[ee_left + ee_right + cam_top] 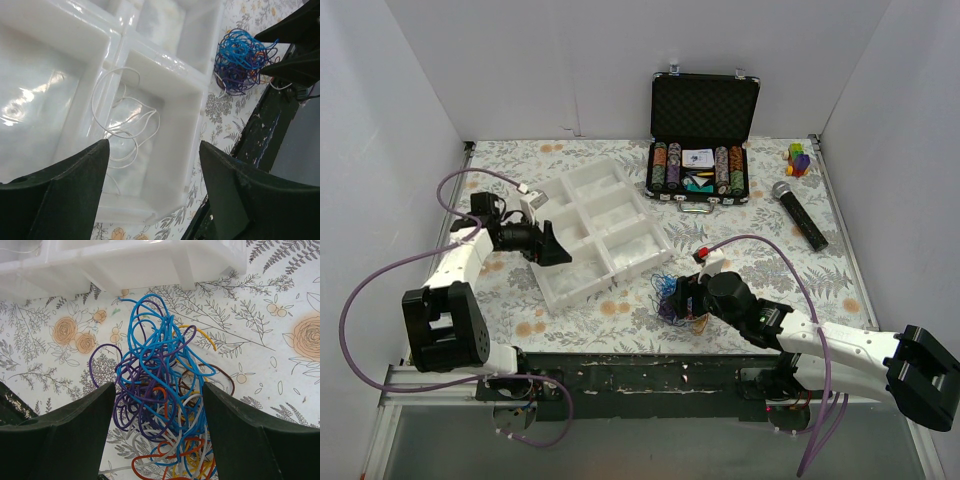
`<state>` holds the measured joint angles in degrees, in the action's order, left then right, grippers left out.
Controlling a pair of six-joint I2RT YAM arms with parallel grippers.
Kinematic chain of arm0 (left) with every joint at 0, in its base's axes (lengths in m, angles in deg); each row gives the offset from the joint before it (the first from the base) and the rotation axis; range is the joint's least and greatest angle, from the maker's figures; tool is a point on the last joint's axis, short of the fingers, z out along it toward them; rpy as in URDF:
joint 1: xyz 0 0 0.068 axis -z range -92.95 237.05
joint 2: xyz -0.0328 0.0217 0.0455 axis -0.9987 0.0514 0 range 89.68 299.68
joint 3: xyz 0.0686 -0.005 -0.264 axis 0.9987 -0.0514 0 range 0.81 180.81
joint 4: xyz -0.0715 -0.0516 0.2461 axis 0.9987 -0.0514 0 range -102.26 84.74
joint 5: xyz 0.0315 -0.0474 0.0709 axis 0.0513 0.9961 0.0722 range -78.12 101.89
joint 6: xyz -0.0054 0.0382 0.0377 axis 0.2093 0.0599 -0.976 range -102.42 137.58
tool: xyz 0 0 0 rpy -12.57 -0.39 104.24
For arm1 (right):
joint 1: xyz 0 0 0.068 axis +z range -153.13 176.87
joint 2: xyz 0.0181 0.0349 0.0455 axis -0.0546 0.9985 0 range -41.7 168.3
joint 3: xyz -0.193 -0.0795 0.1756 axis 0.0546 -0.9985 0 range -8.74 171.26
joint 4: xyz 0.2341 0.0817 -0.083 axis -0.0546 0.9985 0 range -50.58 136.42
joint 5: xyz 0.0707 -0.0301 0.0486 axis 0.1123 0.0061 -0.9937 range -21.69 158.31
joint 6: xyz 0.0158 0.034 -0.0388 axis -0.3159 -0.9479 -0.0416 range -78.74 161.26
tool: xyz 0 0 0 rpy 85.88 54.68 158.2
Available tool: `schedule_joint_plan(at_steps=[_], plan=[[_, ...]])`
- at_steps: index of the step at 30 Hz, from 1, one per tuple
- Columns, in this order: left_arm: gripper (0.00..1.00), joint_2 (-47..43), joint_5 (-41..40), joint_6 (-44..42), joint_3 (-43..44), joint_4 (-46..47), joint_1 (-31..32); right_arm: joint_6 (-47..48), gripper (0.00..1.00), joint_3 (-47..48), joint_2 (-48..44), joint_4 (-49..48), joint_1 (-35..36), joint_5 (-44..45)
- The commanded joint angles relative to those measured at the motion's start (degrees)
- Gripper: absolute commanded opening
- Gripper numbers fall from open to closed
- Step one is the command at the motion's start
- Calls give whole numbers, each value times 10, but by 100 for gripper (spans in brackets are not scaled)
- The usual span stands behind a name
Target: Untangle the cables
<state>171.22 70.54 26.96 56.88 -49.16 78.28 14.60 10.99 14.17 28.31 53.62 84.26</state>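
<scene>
The cables [672, 297] form a fist-sized tangle of blue, purple, orange, yellow and white wires on the flowered table, near its front edge. My right gripper [684, 300] stands open over them. In the right wrist view its two fingers flank the tangle [162, 385] without closing on it. My left gripper [558, 254] is open above the near-left end of the white compartment tray [552, 292]. In the left wrist view a thin white cable [125, 120] lies loose in a tray compartment [167, 165], beyond the spread jaws. The tangle [241, 59] shows at the upper right.
An open black case of poker chips [703, 140] stands at the back. A microphone [800, 215] and a small coloured block toy [799, 158] lie at the back right. The tray's edge [125, 267] is just beyond the tangle. White walls enclose the table.
</scene>
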Motion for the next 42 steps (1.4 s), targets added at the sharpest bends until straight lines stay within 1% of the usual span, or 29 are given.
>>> schedule_joint_plan(at_steps=[1,6,12,16,20,23,24,27,28,33,34,35,38,42], plan=[[73,-32,-42,14,-34,14,25,-4,79,11,-9,-24,0,8],[73,-41,-56,62,-54,57,45,-5,79,14,-4,-24,0,8],[70,-24,-69,149,-42,116,53,-5,79,15,-5,-23,-1,9],[67,-11,-98,169,-43,125,67,-5,78,17,-7,-20,-1,13],[65,-3,-107,192,-44,134,79,-4,78,17,-7,-18,-1,14],[61,1,-115,201,-42,139,79,-3,77,18,-5,-19,-1,14],[59,1,-118,205,-42,142,97,-2,77,18,-4,-19,-1,14],[50,10,-124,208,-39,140,102,-2,77,21,-2,-18,-1,14],[44,13,-126,209,-36,139,102,-2,77,22,-2,-18,-1,14],[10,9,-131,201,-34,137,111,0,76,22,0,-17,-1,11],[4,3,-131,200,-34,140,112,0,76,22,0,-18,-2,10],[0,-6,-131,196,-37,144,115,0,76,22,2,-18,-2,10],[0,-39,-138,174,-44,149,129,1,75,22,4,-20,-2,8],[0,-89,-159,117,-54,140,154,1,74,19,3,-22,-3,5]])
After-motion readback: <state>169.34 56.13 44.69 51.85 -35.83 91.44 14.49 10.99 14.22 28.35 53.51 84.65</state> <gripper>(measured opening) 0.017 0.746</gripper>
